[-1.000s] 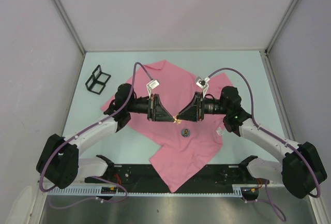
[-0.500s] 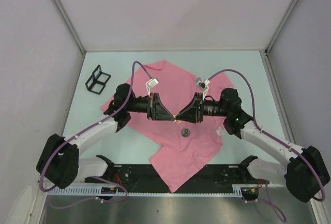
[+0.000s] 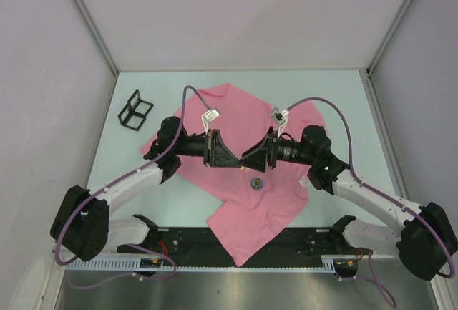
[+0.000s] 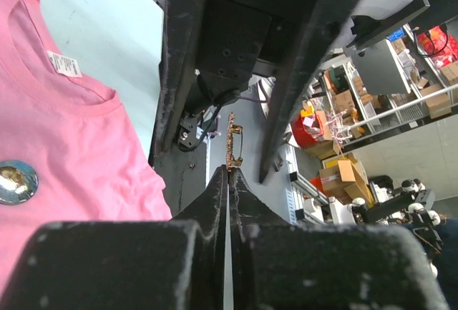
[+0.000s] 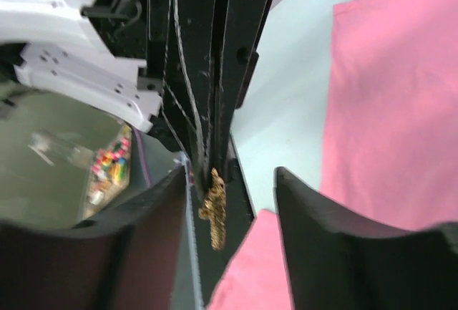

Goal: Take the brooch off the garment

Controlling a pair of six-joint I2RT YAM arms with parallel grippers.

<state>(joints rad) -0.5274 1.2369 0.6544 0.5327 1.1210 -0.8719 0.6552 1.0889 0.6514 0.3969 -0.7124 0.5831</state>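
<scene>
Status: the pink T-shirt lies flat on the table, collar towards the right edge, with 2 arms meeting above its middle. The extraction itself looks mostly done. The gold brooch is up in the air at the fingertips, and no cloth is attached to it in either wrist view. What's left, I'd say, is to carry it clear of the shirt and set it down.

Left gripper: jaws fully closed, pinching 1 end of the brooch, which sticks out past the tips.

Right gripper: jaws spread wide, 1 finger on each side of the brooch and the left fingertips. It's straddling them, not gripping, and I can't confirm any contact.

Note: a small round badge sits on the shirt just below the grippers. Can't tell if it's pinned on.
</scene>
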